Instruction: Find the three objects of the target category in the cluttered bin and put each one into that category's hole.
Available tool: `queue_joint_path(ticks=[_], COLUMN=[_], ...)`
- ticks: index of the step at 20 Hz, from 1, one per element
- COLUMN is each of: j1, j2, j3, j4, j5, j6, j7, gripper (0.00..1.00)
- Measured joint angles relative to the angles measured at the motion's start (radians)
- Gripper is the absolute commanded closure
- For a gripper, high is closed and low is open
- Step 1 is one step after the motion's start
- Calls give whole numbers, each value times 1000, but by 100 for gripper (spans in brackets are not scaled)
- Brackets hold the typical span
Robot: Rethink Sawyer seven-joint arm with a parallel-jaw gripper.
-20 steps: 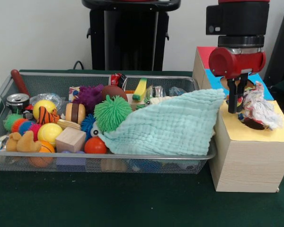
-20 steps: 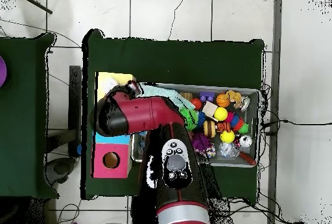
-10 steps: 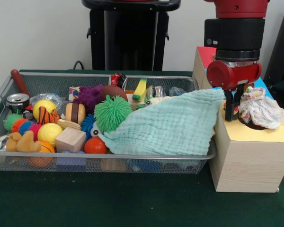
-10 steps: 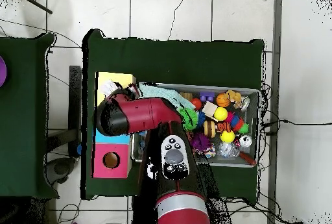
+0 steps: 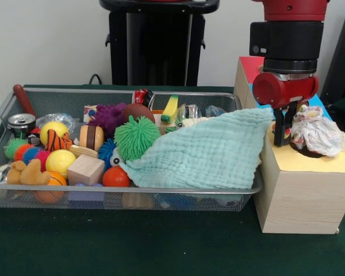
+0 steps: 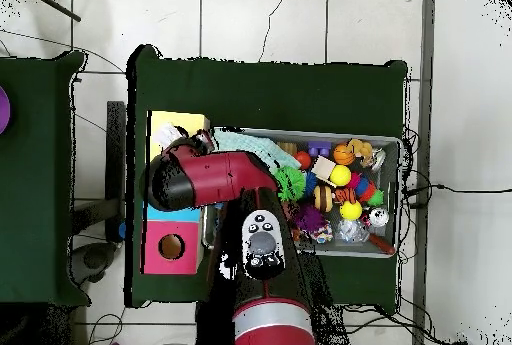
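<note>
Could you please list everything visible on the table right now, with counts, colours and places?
wire bin: one, grey mesh, on the green table.
cloth: one, mint green, draped over the bin's end nearest the box.
spiky ball: one, green, mid-bin.
wooden cube: one, tan, at the bin's front.
can: one, silver, at the bin's far end from the box.
box: one, wooden, yellow, blue and pink top, beside the bin.
crumpled fabric: one, white patterned, on the yellow hole.
gripper: one, black, beside the fabric.

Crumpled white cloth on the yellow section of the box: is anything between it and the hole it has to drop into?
Nothing visible does. The crumpled white cloth sits bunched on the dark hole in the box's yellow top, not down inside. The gripper hangs just beside it, over the box.
</note>
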Motion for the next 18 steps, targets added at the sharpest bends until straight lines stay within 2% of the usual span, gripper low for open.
queue_joint_path(ticks=[7,18], j1=[66,149], j2=[-8,-65], j3=[-57,-162], j4=[-10,-44], j5=[0,-1], j6=[5,59], j7=[0,0], gripper=[100,100])
